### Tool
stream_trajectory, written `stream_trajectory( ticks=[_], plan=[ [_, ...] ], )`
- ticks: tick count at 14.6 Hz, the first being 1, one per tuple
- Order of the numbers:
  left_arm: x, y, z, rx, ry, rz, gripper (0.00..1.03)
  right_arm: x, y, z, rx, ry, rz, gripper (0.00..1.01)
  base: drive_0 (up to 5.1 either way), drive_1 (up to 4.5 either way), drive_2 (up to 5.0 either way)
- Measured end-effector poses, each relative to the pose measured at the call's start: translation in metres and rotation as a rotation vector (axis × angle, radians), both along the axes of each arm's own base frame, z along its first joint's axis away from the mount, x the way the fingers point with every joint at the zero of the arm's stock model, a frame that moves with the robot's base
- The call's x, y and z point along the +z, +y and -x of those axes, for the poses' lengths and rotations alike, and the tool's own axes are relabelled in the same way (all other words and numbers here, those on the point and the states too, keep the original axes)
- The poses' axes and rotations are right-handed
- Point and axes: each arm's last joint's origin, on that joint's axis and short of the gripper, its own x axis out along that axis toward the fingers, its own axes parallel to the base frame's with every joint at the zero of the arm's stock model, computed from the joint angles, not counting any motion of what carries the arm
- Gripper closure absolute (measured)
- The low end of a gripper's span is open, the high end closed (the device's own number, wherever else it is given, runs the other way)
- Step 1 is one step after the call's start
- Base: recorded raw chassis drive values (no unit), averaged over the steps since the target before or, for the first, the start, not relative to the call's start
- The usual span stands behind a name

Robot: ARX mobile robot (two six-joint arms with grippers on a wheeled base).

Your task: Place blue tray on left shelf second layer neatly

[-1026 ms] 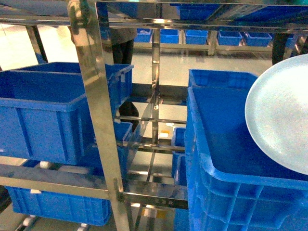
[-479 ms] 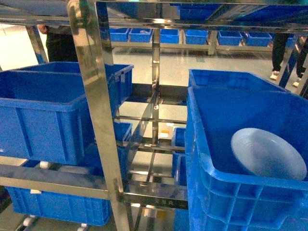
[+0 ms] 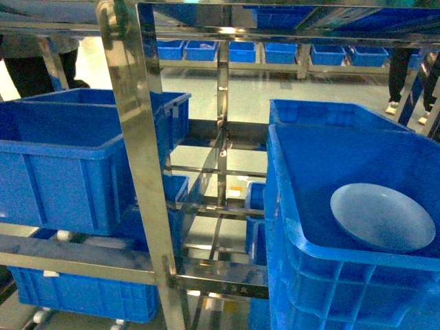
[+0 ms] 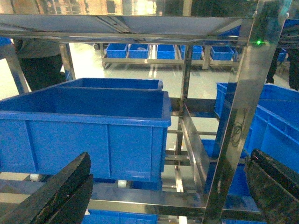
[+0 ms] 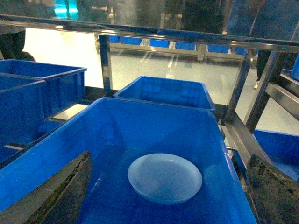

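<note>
Readable text: none in any view.
Steel shelf post (image 3: pixel 137 172): bare metal; no legible marking.
Lower crossbar (image 3: pixel 220 280): small dark marks at its middle, too blurred to read.
Dark-blue crates (image 4: pixel 88 126): plain walls; no labels or numbers.
Blue tray (image 5: pixel 165 178): plain surface; no print.
Green light (image 4: pixel 258 42): a glowing dot on the post; no characters.

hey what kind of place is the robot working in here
Probably a warehouse or factory storeroom. Steel shelving holds deep blue plastic crates on several levels, more of the same crates line racks across a bare shiny floor, and a pale blue tray lies in one crate.
</note>
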Motion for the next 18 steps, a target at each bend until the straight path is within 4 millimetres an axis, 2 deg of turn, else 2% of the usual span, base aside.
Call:
stream_trajectory(
  ticks=[2, 3, 5, 6, 8, 9, 10, 11, 12, 15, 18],
  plan=[
    [0.0, 0.0, 0.0, 0.0, 0.0, 0.0, 0.05, 0.007, -0.004, 0.024, 0.007, -0.006, -0.005, 0.03, 0.0, 0.0, 0.0],
    [0.0, 0.0, 0.0, 0.0, 0.0, 0.0, 0.05, 0.003, -0.006, 0.052, 0.015, 0.027, -0.024, 0.03, 0.0, 0.0, 0.0],
    [0.0, 0.0, 0.0, 0.0, 0.0, 0.0, 0.05, -0.008, 0.002, 0.078, 0.039, 0.071, -0.038, 0.03, 0.0, 0.0, 0.0],
    [0.0, 0.0, 0.0, 0.0, 0.0, 0.0, 0.05, -0.013, 0.008, 0.087, 0.057, 0.091, -0.02, 0.03, 0.0, 0.0, 0.0],
    [0.0, 0.0, 0.0, 0.0, 0.0, 0.0, 0.05, -0.01, 0.009, 0.091, 0.049, 0.059, -0.001, 0.04, 0.0, 0.0, 0.0],
    [0.0, 0.0, 0.0, 0.002, 0.0, 0.0, 0.05, -0.011, 0.014, 0.091, -0.047, -0.031, -0.003, 0.18, 0.0, 0.0, 0.0],
    [0.0, 0.0, 0.0, 0.0, 0.0, 0.0, 0.05, -0.006, 0.021, 0.093, -0.051, -0.083, -0.013, 0.31, 0.0, 0.0, 0.0],
    [0.0, 0.0, 0.0, 0.0, 0.0, 0.0, 0.05, -0.014, 0.021, 0.099, -0.076, -0.015, -0.014, 0.44, 0.0, 0.0, 0.0],
    [0.0, 0.0, 0.0, 0.001, 0.002, 0.0, 0.05, -0.011, 0.02, 0.103, -0.099, -0.062, -0.018, 0.57, 0.0, 0.0, 0.0],
    [0.0, 0.0, 0.0, 0.0, 0.001, 0.0, 0.05, -0.012, 0.02, 0.103, -0.097, -0.052, -0.02, 1.0, 0.0, 0.0, 0.0],
    [0.0, 0.0, 0.0, 0.0, 0.0, 0.0, 0.05, -0.012, 0.02, 0.103, -0.098, -0.053, -0.024, 0.99, 0.0, 0.0, 0.0]
  ],
)
